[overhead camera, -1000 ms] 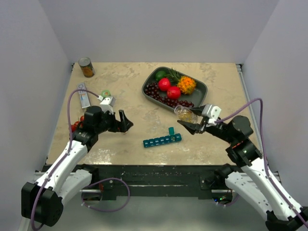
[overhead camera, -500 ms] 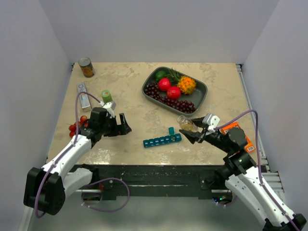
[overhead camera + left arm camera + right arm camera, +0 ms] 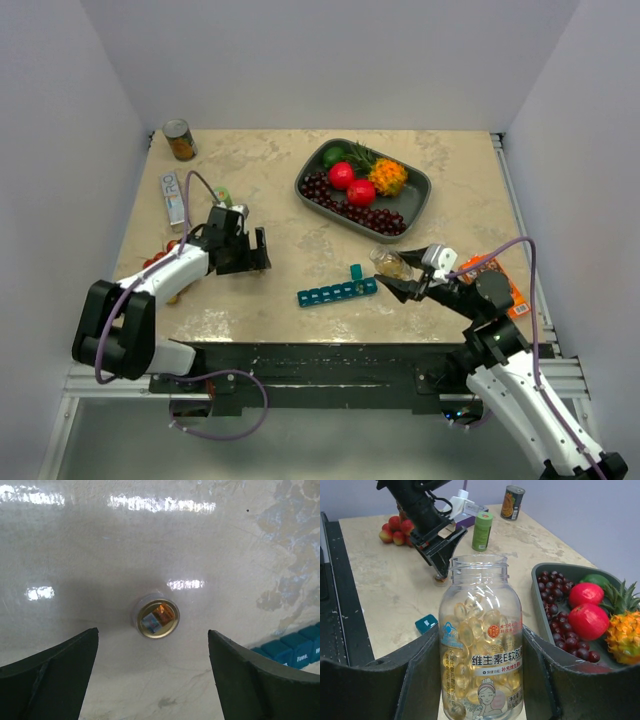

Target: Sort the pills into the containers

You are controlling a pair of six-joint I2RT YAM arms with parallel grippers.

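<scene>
My right gripper (image 3: pixel 481 680) is clamped on the clear bottle (image 3: pixel 481 640), which is uncapped, with the yellowish pills (image 3: pixel 470 625) heaped inside. I hold it above the worktop (image 3: pixel 280 190), just off the right end of the teal pill organiser (image 3: pixel 337 292). One lid near that end stands open. Left of the organiser, my left gripper (image 3: pixel 255 255) hangs wide open, holding nothing. A small round cap (image 3: pixel 156 619) lies on the worktop between its jaws, touching neither.
</scene>
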